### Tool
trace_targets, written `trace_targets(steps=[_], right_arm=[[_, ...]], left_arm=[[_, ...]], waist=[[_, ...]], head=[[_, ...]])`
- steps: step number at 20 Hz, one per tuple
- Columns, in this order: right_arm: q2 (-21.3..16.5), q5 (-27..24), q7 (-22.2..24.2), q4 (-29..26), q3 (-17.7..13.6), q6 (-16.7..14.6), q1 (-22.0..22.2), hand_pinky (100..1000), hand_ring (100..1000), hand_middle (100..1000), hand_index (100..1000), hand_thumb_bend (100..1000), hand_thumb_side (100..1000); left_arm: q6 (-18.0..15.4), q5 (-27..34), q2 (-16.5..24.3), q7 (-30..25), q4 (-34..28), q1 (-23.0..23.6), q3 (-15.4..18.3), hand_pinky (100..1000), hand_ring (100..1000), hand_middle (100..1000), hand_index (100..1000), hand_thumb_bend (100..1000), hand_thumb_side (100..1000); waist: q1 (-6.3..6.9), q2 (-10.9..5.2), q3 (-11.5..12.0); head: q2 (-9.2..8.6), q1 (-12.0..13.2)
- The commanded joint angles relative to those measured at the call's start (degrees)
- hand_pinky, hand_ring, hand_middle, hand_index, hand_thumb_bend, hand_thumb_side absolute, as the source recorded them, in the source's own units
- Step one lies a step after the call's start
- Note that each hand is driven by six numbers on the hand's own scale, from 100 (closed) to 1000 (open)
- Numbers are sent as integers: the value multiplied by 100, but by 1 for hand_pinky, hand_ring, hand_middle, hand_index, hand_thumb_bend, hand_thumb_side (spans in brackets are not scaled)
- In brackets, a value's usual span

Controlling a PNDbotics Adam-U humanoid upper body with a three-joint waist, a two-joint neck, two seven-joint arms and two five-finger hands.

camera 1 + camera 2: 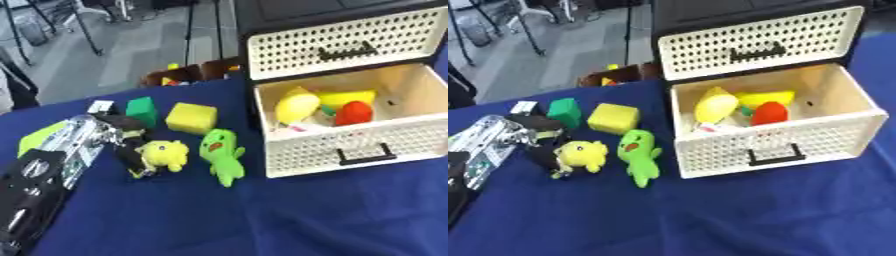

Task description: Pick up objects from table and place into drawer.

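Observation:
My left hand (129,142) reaches in from the left, its black fingers curled round the left side of a yellow plush toy (166,154) that lies on the blue table (262,215). Beside it on the right lies a green plush toy (221,154). Behind them sit a yellow sponge block (191,118) and a green cube (141,111). The white perforated lower drawer (350,147) stands pulled open at the right. It holds a yellow rounded object (296,106), a yellow flat piece (346,96) and a red object (353,113). My right hand is out of sight.
The upper drawer (341,42) of the same unit is shut. A small white item (101,106) lies at the back left, and a lime-green flat piece (37,139) shows under my left arm. A brown box stands beyond the table's far edge.

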Motion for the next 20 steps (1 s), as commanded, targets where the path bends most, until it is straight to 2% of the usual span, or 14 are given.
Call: trace_targets(steps=[1, 6, 11, 15, 20], right_arm=[[-81, -42, -6, -92, -48, 8, -54, 683, 646, 610, 765, 137, 870], [-78, -69, -11, -92, -61, 19, -43, 685, 644, 609, 764, 137, 870], [-67, -89, 0, -92, -66, 38, -31, 686, 644, 608, 765, 139, 869], [-59, -108, 7, -92, -73, 45, -5, 686, 641, 605, 765, 140, 870], [-49, -146, 6, -92, -87, 43, 14, 687, 640, 601, 764, 154, 886]], left_arm=[[5, 82, 106, 40, -78, -132, 44, 656, 763, 752, 832, 497, 620], [24, 121, 98, 106, -81, -124, 28, 611, 717, 655, 771, 469, 592], [73, 144, 88, 265, -116, -142, 28, 583, 692, 619, 752, 452, 574], [103, 142, 87, 411, -141, -135, 21, 555, 668, 594, 744, 408, 537], [171, 116, 94, 646, -180, -118, -3, 501, 608, 536, 684, 335, 496]], waist=[[-35, -110, 9], [-33, -103, -3], [-27, -107, 13], [-29, -111, 18], [-29, -133, 40]], head=[[-58, 3], [-64, 0], [-77, 2], [-90, 4], [-77, -3]])
